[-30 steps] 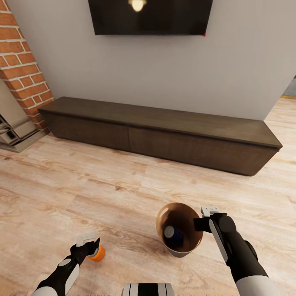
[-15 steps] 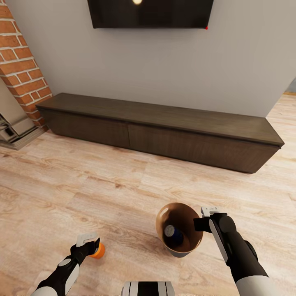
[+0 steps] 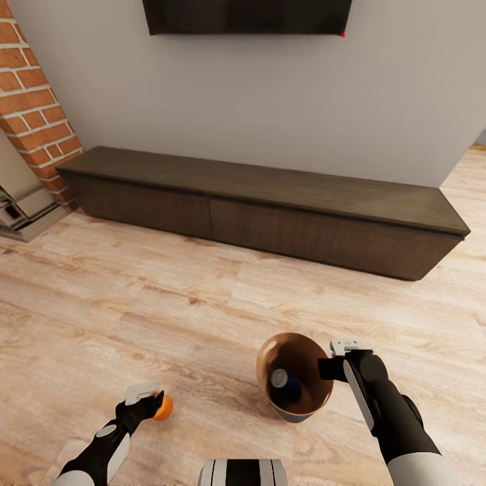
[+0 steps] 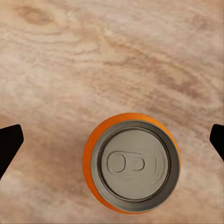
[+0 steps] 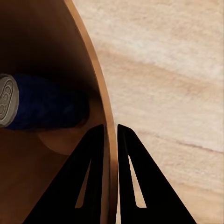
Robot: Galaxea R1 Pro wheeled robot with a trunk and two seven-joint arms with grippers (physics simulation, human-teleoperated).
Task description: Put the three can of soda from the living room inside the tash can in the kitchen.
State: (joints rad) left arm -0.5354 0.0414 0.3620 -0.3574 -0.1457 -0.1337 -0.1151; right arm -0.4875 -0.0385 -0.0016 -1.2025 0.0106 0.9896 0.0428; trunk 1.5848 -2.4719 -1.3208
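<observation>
An orange can of soda [image 3: 163, 408] stands upright on the light wood floor, its silvery top facing up [image 4: 133, 163]. My left gripper [image 3: 143, 398] hangs just above it, open, with the black fingertips wide apart on either side of the can [image 4: 114, 139]. The tash can [image 3: 260, 370], grey outside and copper-brown inside, hangs above the floor to the right. A dark blue can of soda [image 3: 285, 383] lies inside it [image 5: 42, 107]. My right gripper [image 3: 331, 365] is shut on the tash can's rim [image 5: 101, 100], one finger inside and one outside.
This is the living room. A long low dark-wood cabinet [image 3: 270, 209] runs along the grey wall, under a wall TV [image 3: 246, 17]. The brick fireplace [image 3: 34, 128] stands at the left. Light wood floor [image 3: 169, 297] lies between me and the cabinet.
The camera has moved: wall, TV and cabinet have slid upward in the head view. Both arms and the tash can keep their places; less of the orange can shows beside the left gripper.
</observation>
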